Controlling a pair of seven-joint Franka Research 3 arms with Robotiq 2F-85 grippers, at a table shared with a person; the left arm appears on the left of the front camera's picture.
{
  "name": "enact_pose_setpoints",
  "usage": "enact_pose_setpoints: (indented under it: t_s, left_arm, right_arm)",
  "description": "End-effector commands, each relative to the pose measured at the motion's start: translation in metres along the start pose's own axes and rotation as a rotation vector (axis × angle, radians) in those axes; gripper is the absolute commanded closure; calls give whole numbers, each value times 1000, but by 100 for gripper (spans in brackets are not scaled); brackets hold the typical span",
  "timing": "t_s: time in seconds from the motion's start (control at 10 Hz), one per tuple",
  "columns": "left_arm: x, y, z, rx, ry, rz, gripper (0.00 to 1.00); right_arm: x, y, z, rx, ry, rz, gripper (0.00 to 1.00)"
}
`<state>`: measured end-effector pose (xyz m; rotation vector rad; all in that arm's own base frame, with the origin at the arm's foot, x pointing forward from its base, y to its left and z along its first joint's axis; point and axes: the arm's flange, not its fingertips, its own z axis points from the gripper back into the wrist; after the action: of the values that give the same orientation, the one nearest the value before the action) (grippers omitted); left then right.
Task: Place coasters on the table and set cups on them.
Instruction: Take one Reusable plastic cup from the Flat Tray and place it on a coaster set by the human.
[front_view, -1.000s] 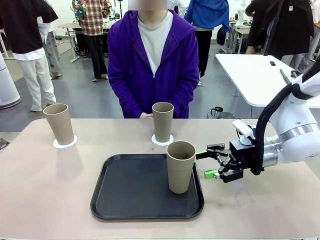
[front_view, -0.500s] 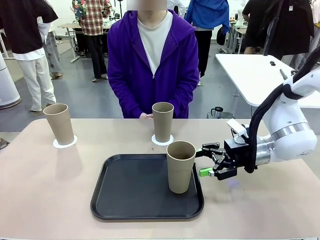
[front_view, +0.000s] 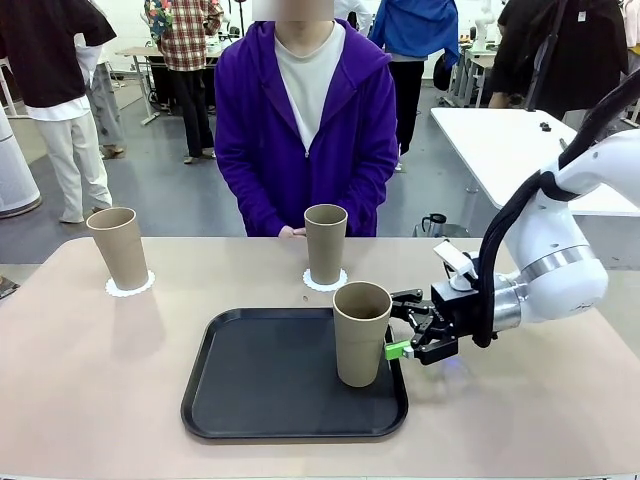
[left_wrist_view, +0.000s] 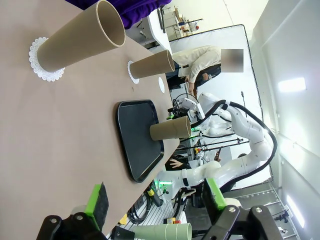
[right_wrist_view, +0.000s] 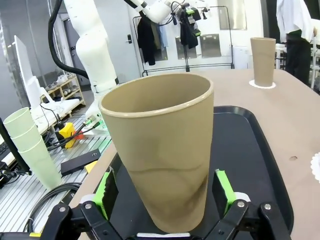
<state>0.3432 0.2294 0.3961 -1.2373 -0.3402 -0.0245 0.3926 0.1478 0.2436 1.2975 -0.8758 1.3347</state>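
Observation:
Two tan cups stand on white scalloped coasters on the table (front_view: 90, 380): one at the far left (front_view: 118, 247) on its coaster (front_view: 131, 287), one in the middle (front_view: 325, 243) on its coaster (front_view: 325, 281). A third cup (front_view: 361, 333) stands on the black tray (front_view: 260, 385). My right gripper (front_view: 398, 325) is open, level with this cup's lower half, its green pads on either side of the cup (right_wrist_view: 165, 155) and a small gap showing at each. My left gripper (left_wrist_view: 156, 200) is open and holds nothing, well above the table's left end. A bare white disc (left_wrist_view: 161, 84) lies beyond the middle cup.
A person in a purple hoodie (front_view: 305, 120) stands at the far edge, hands just behind the middle cup. The tray's left half is bare. A white table (front_view: 510, 150) stands behind on the right. Green cups (right_wrist_view: 30, 150) are stacked off the table.
My right gripper has moved left toward the tray, and its fingers now reach around the cup standing there. The cups, the person and the left arm have not moved.

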Motion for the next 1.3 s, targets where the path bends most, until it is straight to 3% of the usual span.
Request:
enact_pose_setpoints:
  t_s: [0.0, 0.7, 0.8, 0.9, 1.0, 1.2]
  left_arm:
    - [0, -1, 1, -4, -10, -5, 0]
    - [0, -1, 1, -4, -10, -5, 0]
    - [0, -1, 1, -4, -10, -5, 0]
    - [0, -1, 1, -4, -10, -5, 0]
    - [0, -1, 1, -4, -10, -5, 0]
    - [0, -1, 1, -4, -10, -5, 0]
  right_arm:
    - [-4, -11, -13, -19, 15, -10, 0]
    - [-14, -22, -40, 16, 6, 28, 0]
    - [-15, -21, -40, 34, 5, 51, 46]
    - [-15, -21, -39, 33, 14, 51, 58]
    - [-16, -21, -39, 35, 19, 54, 100]
    - [-13, -18, -36, 30, 24, 61, 100]
